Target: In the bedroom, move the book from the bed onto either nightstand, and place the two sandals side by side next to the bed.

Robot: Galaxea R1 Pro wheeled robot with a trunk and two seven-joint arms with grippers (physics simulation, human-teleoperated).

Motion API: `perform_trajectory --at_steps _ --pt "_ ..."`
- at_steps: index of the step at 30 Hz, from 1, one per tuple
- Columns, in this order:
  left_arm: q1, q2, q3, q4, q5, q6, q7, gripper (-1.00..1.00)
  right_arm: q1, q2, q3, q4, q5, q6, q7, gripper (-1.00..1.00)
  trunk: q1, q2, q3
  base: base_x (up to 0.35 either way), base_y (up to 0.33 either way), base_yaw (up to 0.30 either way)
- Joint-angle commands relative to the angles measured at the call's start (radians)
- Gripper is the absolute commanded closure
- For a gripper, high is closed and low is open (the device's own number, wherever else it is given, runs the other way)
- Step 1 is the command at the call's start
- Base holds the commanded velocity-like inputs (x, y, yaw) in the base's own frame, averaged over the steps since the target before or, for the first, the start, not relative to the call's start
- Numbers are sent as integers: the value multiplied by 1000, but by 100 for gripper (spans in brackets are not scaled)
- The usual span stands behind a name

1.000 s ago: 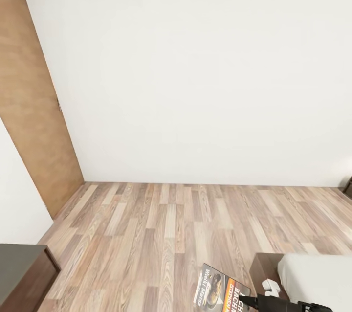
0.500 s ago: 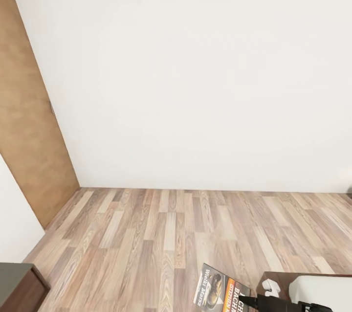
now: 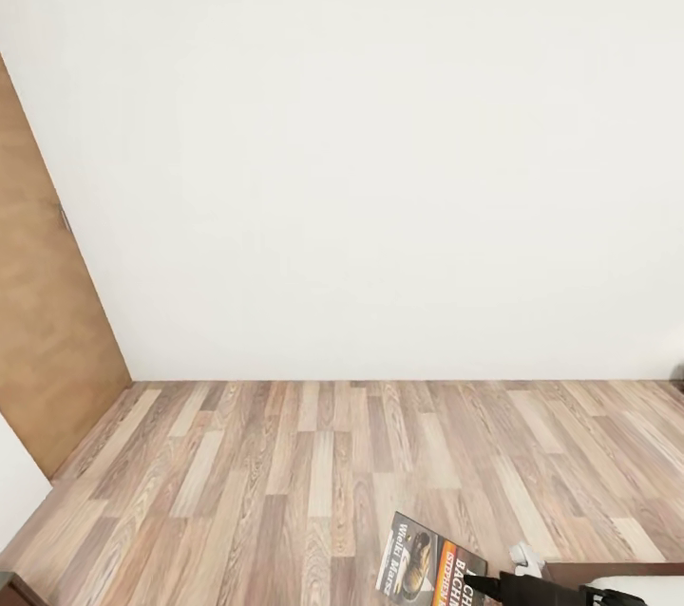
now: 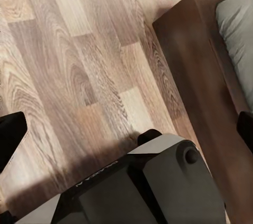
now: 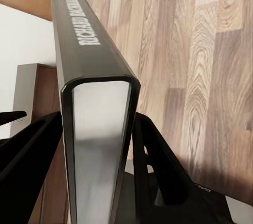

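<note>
The book (image 3: 429,566), a thin paperback with a dark picture and an orange band, hangs low over the wood floor, and my right gripper (image 3: 483,584) is shut on its edge. In the right wrist view the book (image 5: 89,76) stands spine-up between the two black fingers (image 5: 153,155), lettered "Richard Bachman". A corner of the bed (image 3: 617,570) lies just right of the book. In the left wrist view the bed (image 4: 211,76) shows its dark frame and pale mattress, and my left gripper (image 4: 126,132) is open and holds nothing. The sandals are out of view.
A white wall (image 3: 380,160) closes the room ahead, with a brown door (image 3: 38,350) at the left. Plank floor (image 3: 313,463) stretches between them. A dark-brown low cabinet (image 5: 34,92) with a pale top stands beyond the book in the right wrist view. My base (image 4: 153,187) sits beside the bed frame.
The whole head view has shifted: the door has slid left, the cabinet at lower left has nearly left the picture, and the bed corner sits lower. The book stays held in the right gripper.
</note>
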Motion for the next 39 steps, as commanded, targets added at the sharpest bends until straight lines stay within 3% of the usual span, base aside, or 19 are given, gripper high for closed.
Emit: perform_trajectory --at_steps 1,39 --pt "-1 1 -8 1 4 -7 0 -100 -2 -1 -14 2 4 10 3 100 1 -2 -2 324 0 -17" --pt "-1 1 -8 13 2 -7 0 -100 -2 -1 -13 2 5 10 1 100 1 -2 -2 327 0 -1"
